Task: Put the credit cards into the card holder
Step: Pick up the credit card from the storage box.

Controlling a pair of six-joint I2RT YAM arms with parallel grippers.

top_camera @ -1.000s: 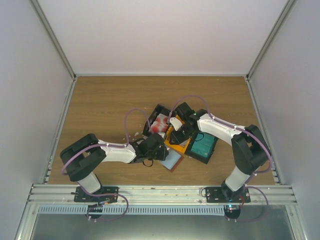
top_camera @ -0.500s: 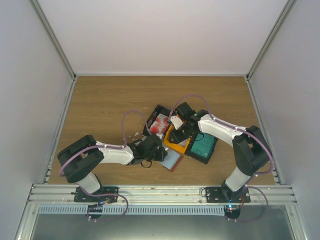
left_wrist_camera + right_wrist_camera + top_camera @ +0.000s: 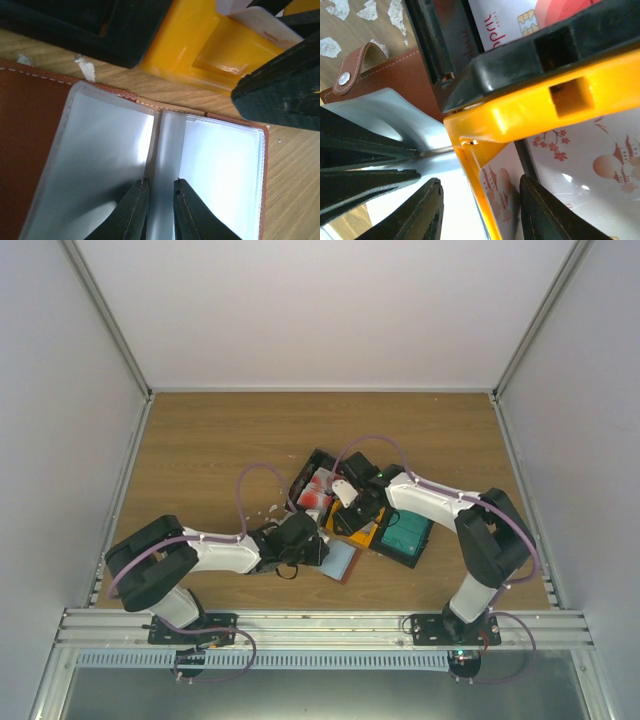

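The card holder (image 3: 215, 165) lies open on the table, brown leather outside, pale clear sleeves inside; from above it shows as (image 3: 340, 560). My left gripper (image 3: 160, 187) is part open over its middle sleeve fold, fingers close on either side. My right gripper (image 3: 480, 180) is open; its jaws straddle the near wall of the orange tray (image 3: 530, 105) and a pale pinkish credit card (image 3: 502, 200) with pagoda drawings that stands inside. A second pinkish card (image 3: 590, 160) lies behind it. A white-and-red card (image 3: 520, 15) sits in the black tray (image 3: 520, 60).
A teal card lies in another black tray (image 3: 405, 530) to the right. Small white scraps (image 3: 270, 510) are scattered left of the trays. The left gripper's fingers (image 3: 360, 150) sit just beside the right gripper. Trays and holder crowd together mid-table.
My right gripper's jaws have spread wider and it has shifted slightly toward the card holder. The left arm has eased a little to the left, jaw opening unchanged.
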